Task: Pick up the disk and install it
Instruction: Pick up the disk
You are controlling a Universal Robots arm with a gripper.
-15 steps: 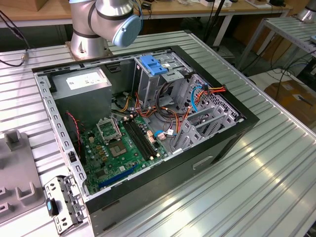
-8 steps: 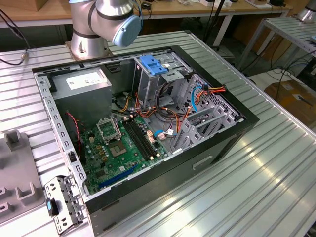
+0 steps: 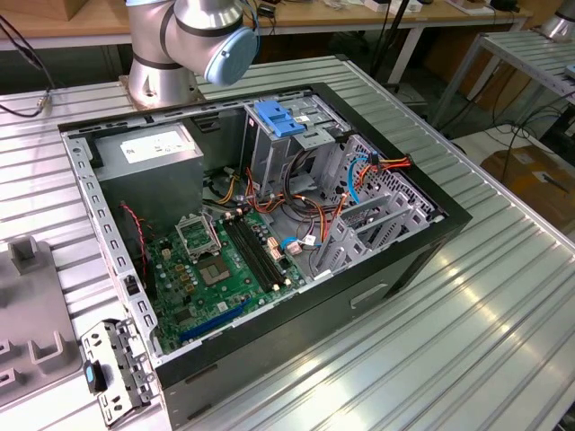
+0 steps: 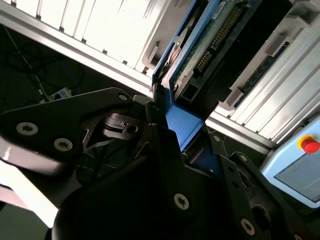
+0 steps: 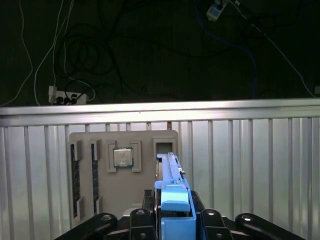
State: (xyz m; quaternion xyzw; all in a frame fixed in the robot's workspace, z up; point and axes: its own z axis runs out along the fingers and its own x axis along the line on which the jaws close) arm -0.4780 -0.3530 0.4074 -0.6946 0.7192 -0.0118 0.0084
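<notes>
Exterior view, from its left: a grey moulded tray [image 3: 36,305] lies on the ribbed aluminium table [image 3: 449,359], with a small metal bracket [image 3: 112,373] just beside it. Next stands the open computer case [image 3: 269,346], lying on its side. Inside are the green motherboard [image 3: 220,269], a grey metal box [image 3: 148,153] with a white sticker, and a tall grey cage [image 3: 278,121] topped by a blue handle. The arm's base [image 3: 180,45] rises behind the case.

First wrist view: the tray carries two memory sticks [image 5: 75,175] in narrow slots, then a square processor [image 5: 123,157]. Just beside the processor is the disk [image 5: 170,175], seen edge-on and upright. It shows as a thin silver body with a bright blue plastic rail along the edge. Whether its far end touches the tray cannot be told.

Second wrist view: the disk's underside shows a green circuit board [image 4: 200,45] with a row of connector pins, framed by the blue rail [image 4: 182,122].

The gripper [image 5: 175,217] grasps the disk, its black fingers [image 5: 210,220] pressed against the blue rails on either side.
</notes>
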